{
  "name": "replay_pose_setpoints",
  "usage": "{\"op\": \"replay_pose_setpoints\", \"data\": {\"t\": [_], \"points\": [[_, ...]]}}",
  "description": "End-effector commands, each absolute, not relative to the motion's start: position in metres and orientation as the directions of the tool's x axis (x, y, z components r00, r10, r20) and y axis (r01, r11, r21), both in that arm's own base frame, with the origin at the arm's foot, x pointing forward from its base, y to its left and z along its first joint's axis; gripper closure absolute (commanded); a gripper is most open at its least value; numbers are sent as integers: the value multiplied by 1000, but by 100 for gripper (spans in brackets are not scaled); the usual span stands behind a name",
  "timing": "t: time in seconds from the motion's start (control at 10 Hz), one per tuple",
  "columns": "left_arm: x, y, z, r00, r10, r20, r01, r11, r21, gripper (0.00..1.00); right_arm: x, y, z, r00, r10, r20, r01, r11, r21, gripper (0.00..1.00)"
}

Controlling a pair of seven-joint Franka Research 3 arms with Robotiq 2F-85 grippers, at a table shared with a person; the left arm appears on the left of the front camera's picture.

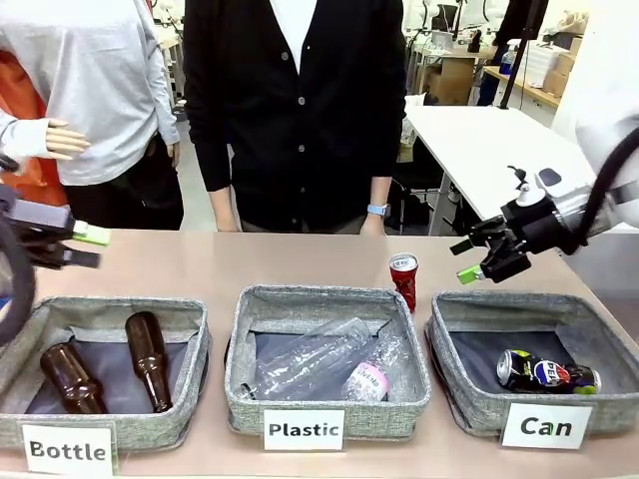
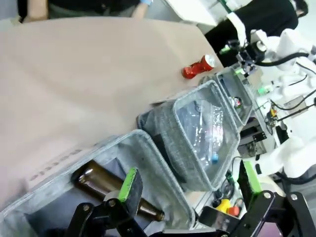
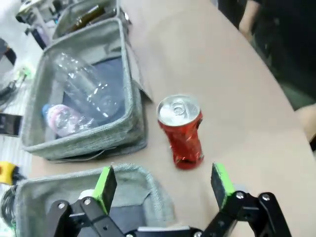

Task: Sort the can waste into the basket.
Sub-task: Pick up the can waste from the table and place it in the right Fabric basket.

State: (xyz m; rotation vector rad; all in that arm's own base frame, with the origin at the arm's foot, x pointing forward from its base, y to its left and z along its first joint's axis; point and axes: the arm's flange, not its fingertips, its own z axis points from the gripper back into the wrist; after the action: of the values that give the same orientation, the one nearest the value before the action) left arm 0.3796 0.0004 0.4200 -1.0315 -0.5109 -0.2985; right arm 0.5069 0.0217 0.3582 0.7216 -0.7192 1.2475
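Observation:
A dented red can (image 1: 403,279) with a silver top stands upright on the table behind the gap between two baskets. In the right wrist view the red can (image 3: 181,131) is just ahead of my right gripper (image 3: 164,183), open and empty. From the front, my right gripper (image 1: 467,260) hovers right of the can, above the far rim of the grey "Can" basket (image 1: 469,394). A dark blue-black can (image 1: 544,373) lies inside that basket. My left gripper (image 1: 88,246) is open and empty at the far left, over the "Bottle" basket (image 1: 190,399).
The "Bottle" basket holds two brown bottles (image 1: 148,359). In the middle stands the "Plastic" basket (image 1: 329,299), with clear crushed bottles (image 1: 319,364) inside. A person in a dark cardigan (image 1: 300,110) stands at the far edge. In the left wrist view, my left gripper (image 2: 190,180) is above a brown bottle (image 2: 113,190).

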Motion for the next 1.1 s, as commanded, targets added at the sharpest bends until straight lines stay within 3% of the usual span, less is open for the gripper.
{"op": "replay_pose_setpoints", "data": {"t": [0.0,0.4,1.0], "points": [[371,20,431,833,-8,554,480,510,-714,0,541,23,342,113,559,822,-992,105,65,0],[371,20,431,833,-8,554,480,510,-714,0,565,43,325,1,604,797,-1000,15,-10,0],[371,20,431,833,-8,554,480,510,-714,0,584,72,296,19,667,745,-998,-37,59,0]]}}
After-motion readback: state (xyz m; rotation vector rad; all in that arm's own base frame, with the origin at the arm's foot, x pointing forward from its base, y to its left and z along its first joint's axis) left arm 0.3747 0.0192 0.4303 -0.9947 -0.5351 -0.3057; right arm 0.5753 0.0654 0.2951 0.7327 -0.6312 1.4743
